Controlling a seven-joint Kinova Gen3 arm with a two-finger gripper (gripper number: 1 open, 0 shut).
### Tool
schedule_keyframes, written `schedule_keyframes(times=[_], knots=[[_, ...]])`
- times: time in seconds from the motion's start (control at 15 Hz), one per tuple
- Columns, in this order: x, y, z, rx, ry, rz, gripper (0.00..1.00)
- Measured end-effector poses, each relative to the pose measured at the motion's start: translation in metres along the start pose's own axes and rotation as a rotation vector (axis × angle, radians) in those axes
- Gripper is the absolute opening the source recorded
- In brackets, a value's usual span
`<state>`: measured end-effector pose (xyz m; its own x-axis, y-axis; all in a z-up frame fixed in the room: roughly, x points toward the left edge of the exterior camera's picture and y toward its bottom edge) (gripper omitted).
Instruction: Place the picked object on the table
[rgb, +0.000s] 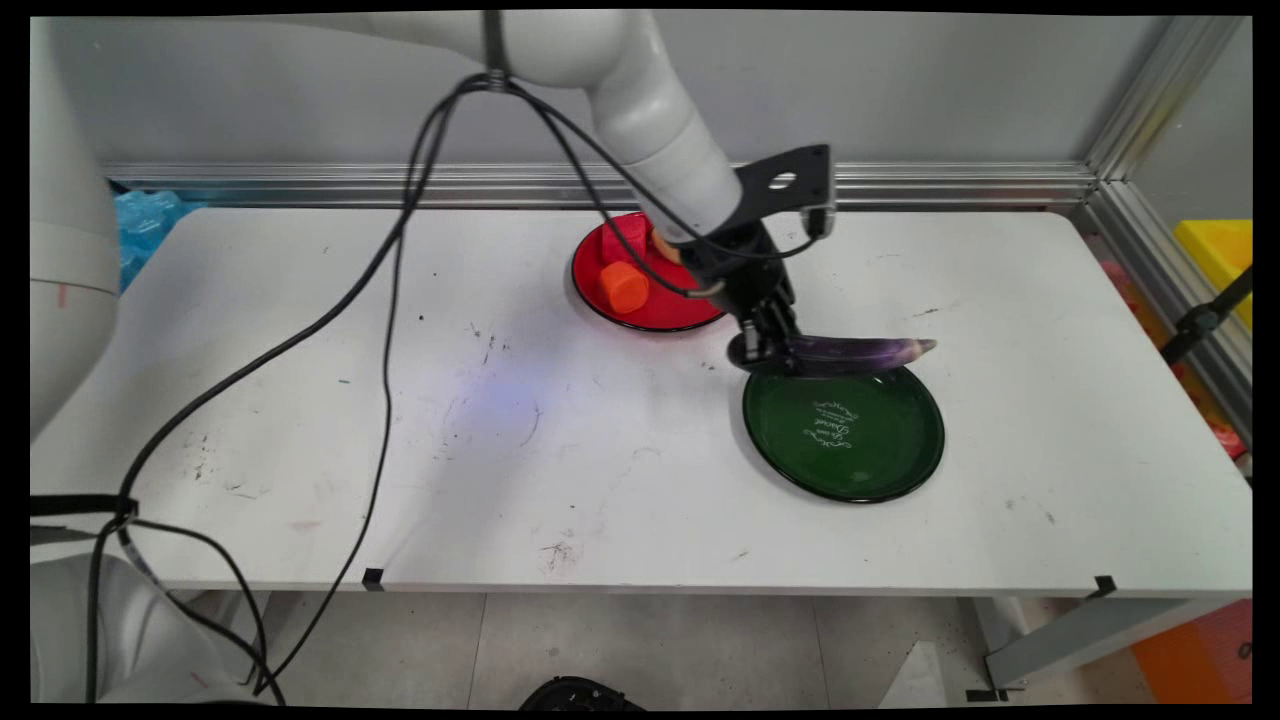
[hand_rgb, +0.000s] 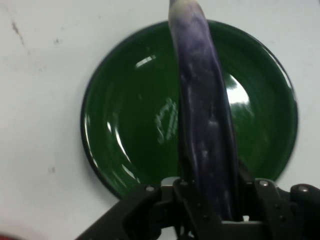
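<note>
Eggplant (rgb: 860, 352), long and purple, is clamped at one end between the two fingers of the black claw (rgb: 765, 352), which is closed on it above the far rim of a green plate (rgb: 850, 460) on the white worktop (rgb: 400, 400). From the main view its long axis runs roughly level, left to right, with the pale tip pointing toward the worktop's right end and jutting just past the plate's rim. Seen from the hand view, the eggplant (hand_rgb: 205, 125) stretches straight out from the claw (hand_rgb: 212, 212) across the green plate (hand_rgb: 125, 135). Behind and to the left, a red plate (rgb: 680, 310) carries an orange piece (rgb: 625, 286) and a red piece (rgb: 622, 240).
</note>
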<state>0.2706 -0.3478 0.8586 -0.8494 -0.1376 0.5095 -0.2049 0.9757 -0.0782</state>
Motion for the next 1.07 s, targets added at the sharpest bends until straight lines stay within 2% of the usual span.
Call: schedule_keyframes(times=[0.33,0.6,0.87,1.07], knots=[[-0.025,0.029,-0.028,0.002,-0.025,-0.02,0.0],[-0.056,0.059,-0.045,-0.009,-0.063,-0.024,0.0],[-0.085,0.086,-0.05,-0.033,-0.099,-0.014,0.0],[-0.101,0.096,-0.044,-0.043,-0.118,-0.006,0.0]])
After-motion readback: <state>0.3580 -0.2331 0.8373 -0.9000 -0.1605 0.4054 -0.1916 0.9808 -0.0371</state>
